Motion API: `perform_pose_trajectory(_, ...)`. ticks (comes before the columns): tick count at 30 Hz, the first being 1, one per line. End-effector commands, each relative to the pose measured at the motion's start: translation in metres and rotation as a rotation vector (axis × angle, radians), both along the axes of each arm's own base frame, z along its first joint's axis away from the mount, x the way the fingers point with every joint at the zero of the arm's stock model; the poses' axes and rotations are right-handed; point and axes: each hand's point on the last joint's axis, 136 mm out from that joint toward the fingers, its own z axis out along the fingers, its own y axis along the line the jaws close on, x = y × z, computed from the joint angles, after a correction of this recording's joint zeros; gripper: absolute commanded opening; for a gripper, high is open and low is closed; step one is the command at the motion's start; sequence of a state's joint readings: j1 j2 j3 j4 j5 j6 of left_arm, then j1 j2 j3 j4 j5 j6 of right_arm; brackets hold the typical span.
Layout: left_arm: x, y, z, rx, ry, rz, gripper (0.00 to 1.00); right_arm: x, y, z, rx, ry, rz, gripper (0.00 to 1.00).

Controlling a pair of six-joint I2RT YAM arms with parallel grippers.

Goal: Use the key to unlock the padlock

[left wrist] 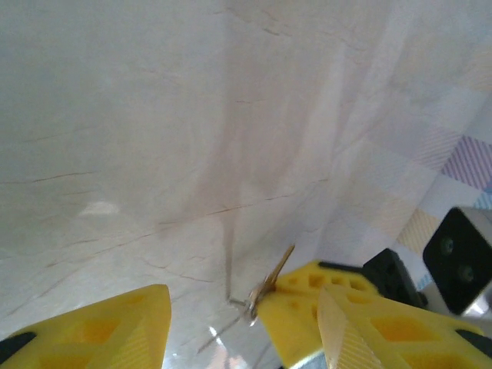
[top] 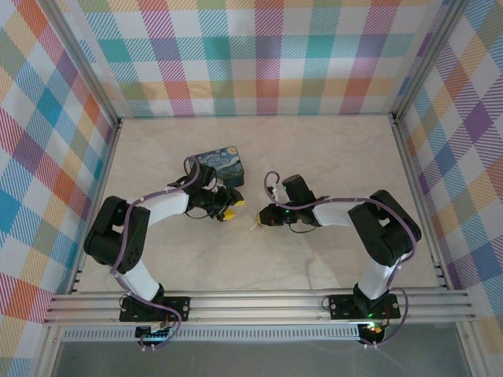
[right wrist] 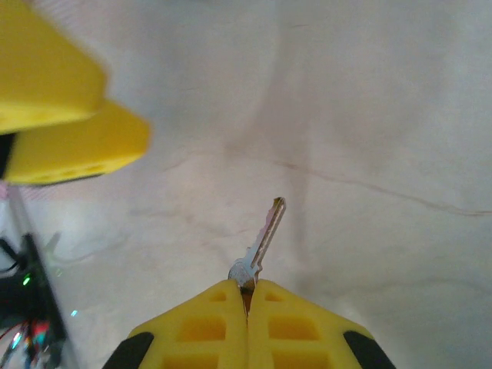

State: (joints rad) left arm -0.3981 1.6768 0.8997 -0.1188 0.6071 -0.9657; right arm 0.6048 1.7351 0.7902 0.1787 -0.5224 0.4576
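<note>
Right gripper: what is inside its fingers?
The key: its blade juts out beyond the closed yellow fingers of the right gripper. Most of its head is hidden between them.

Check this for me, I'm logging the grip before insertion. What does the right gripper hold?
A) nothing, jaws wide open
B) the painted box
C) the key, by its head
C: in the right wrist view the right gripper is shut on the head of the key, with the blade sticking out ahead over the table.

Pastel plaid walls (top: 267, 55), pale marbled tabletop (top: 330, 149)
</note>
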Motion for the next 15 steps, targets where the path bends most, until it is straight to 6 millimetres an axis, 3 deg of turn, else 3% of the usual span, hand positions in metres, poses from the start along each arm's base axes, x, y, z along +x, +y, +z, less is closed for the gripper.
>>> perform_pose_trajectory(1, 0.002, -0.016, 0.010, -0.115, 0.020, 0.004, 0.53, -0.015, 0.006, 0.032, 0.104, -0.022, 0.146, 0.02)
perform_pose_trajectory(11, 0.006, -0.023, 0.049, -0.192, -0.032, 0.006, 0.50, -0.032, 0.011, 0.068, 0.202, -0.072, 0.326, 0.03)
perform_pose_trajectory(15, -0.009, -0.035, 0.065, -0.130, -0.133, -0.202, 0.46, -0.032, 0.012, 0.073, 0.199, -0.080, 0.341, 0.03)
